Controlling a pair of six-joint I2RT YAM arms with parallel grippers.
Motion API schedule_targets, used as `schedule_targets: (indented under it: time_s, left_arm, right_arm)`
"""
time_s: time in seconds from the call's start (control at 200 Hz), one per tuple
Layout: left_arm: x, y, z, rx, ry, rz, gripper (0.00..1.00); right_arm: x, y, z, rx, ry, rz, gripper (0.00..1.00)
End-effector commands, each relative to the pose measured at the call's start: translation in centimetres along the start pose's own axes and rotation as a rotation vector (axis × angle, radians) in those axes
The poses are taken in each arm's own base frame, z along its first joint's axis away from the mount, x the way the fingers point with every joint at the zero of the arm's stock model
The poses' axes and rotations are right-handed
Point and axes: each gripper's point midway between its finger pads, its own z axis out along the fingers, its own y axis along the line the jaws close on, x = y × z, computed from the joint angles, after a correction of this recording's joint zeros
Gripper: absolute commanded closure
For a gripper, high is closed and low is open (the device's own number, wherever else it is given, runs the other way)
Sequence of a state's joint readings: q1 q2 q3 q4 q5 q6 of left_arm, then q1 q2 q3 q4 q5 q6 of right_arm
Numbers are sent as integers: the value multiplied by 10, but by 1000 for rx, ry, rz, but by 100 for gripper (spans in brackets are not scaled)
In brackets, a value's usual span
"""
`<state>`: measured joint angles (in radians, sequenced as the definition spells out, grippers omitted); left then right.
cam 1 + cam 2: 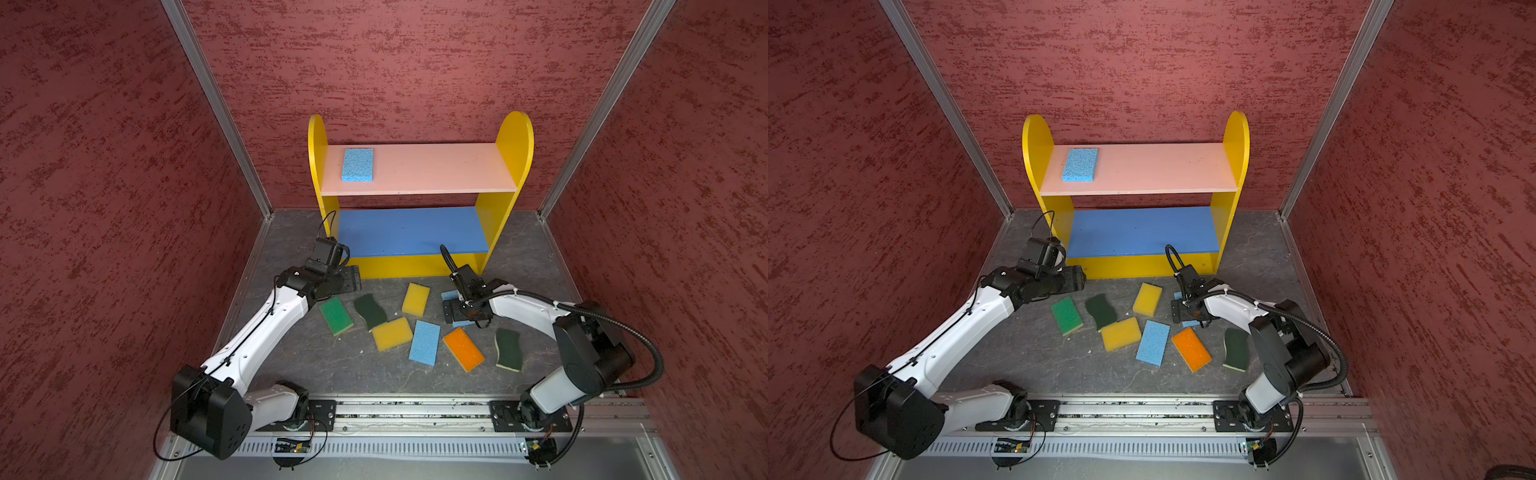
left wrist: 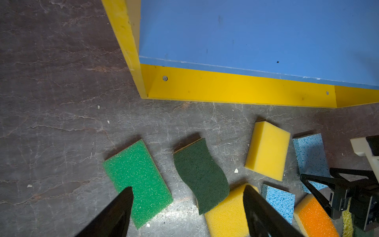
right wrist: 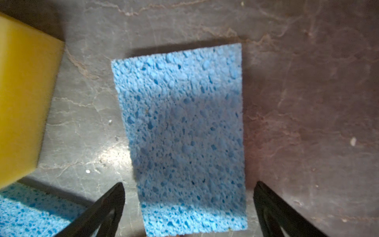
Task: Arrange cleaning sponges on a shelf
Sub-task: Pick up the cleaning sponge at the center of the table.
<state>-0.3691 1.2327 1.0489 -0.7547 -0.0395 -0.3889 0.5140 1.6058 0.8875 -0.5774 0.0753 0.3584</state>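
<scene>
The shelf (image 1: 436,170) stands at the back with one light blue sponge (image 1: 357,165) on its pink top board. The other sponges lie on the grey floor before it: bright green (image 1: 336,316), dark green wavy (image 1: 370,311), two yellow (image 1: 415,299) (image 1: 392,333), light blue (image 1: 424,342), orange-topped (image 1: 463,349), another dark green (image 1: 508,350). My right gripper (image 3: 188,186) hangs open over a further light blue sponge (image 3: 180,127), one finger on each long side, not touching. My left gripper (image 2: 188,190) is open and empty above the bright green (image 2: 139,180) and dark green (image 2: 201,174) sponges, by the shelf's left foot.
Red textured walls (image 1: 104,208) close in the left, back and right. A metal rail (image 1: 415,415) carrying both arm bases runs along the front. The blue middle board (image 1: 411,230) is bare. Small white crumbs dot the floor.
</scene>
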Motion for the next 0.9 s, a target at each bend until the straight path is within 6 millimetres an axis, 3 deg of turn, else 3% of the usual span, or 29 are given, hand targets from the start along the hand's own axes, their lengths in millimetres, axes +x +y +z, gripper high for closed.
schedule_targets:
  time_s: [0.0,0.331,0.897]
  left_arm:
    - [0,0,2,3,6,-13,16]
    - [-2,-1,1,6,4,-13,16]
    - [-3,1,-10,7,-21,-13,16]
  right_arm:
    - [-6,0,0,22,-9,-4,1]
    - [0,3,6,1,15,2,2]
    - [11,0,9,7,55,25,21]
